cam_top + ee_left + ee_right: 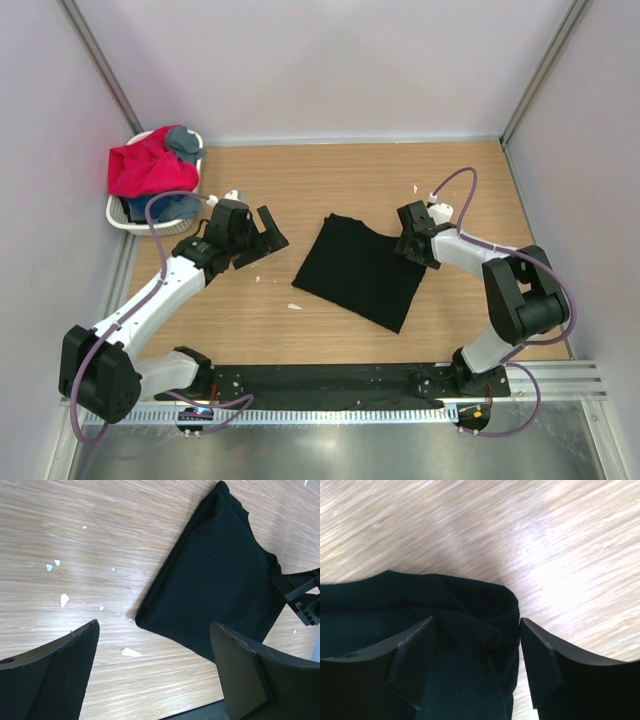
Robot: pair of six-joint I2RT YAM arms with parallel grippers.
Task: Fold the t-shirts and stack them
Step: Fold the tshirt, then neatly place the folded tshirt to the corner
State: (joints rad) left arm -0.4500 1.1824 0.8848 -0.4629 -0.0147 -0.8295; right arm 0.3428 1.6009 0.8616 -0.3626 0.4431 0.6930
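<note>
A black t-shirt (360, 270) lies folded into a rough square at the middle of the table. My right gripper (410, 245) is down at its far right corner. In the right wrist view the bunched corner of the black t-shirt (460, 605) sits between the jaws of the right gripper (477, 622), which still stand apart around it. My left gripper (262, 243) hangs open over bare wood left of the shirt, with nothing between its fingers (75, 655). More t-shirts are heaped in the basket: a red-pink one (145, 168), a grey one (185, 140) and a blue one (170, 208).
The white laundry basket (120, 220) stands in the far left corner against the wall. Small white flecks (131, 652) dot the wood left of the black t-shirt (220, 575). A black strip (330, 380) runs along the near edge by the arm bases. Walls enclose three sides.
</note>
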